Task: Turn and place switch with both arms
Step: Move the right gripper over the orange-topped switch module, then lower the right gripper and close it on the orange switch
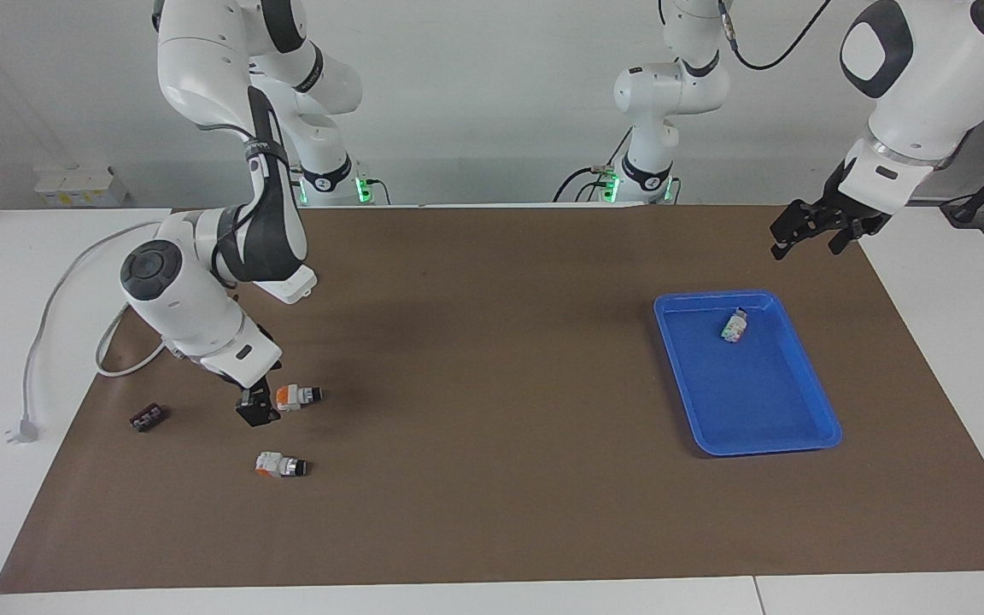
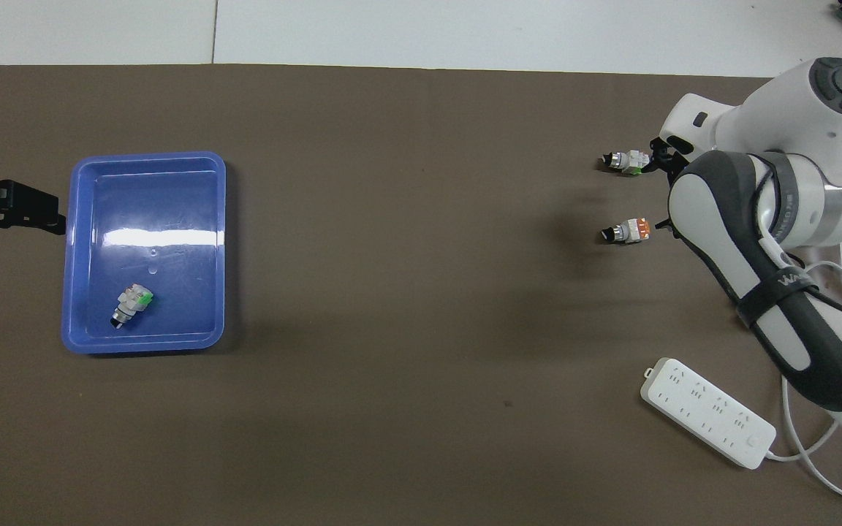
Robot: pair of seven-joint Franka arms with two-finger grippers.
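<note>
Switch (image 1: 297,395) on the mat, my right gripper (image 1: 258,409) low beside its orange end, jaws wide, holding nothing.
From overhead I see the left gripper (image 2: 4,213) waiting open, empty, beside the blue tray (image 2: 74,292); the switch (image 2: 628,231) lies well apart from the tray.

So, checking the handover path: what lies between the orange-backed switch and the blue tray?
Nothing: between the switch and the blue tray there is only bare brown mat, plainest in the overhead view.

Occlusions, right-arm end
Right gripper (image 1: 256,408) mostly hidden under its own arm overhead; power strip (image 1: 291,286) half-covered in facing view.
</note>
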